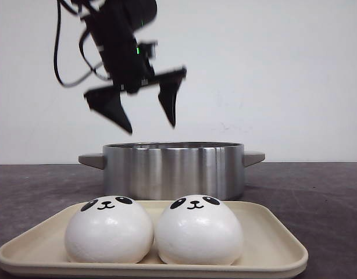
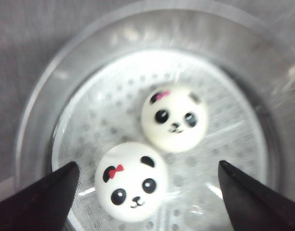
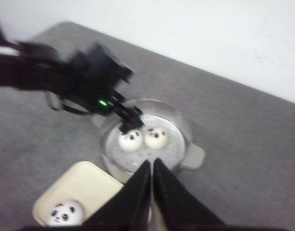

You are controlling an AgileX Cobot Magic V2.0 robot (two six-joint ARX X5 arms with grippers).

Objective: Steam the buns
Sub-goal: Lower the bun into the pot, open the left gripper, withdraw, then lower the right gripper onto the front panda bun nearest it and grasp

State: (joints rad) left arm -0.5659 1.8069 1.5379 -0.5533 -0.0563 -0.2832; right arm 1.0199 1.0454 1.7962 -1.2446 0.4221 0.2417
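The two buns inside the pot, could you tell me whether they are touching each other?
Apart. The left wrist view, looking down into the pot, shows a strip of perforated steamer plate between the bun with the red bow and the other bun.

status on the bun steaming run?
Left gripper open, empty, above the steel pot. Right gripper shut, empty. Two white panda buns in the pot, two on the beige tray. Nothing in the way.
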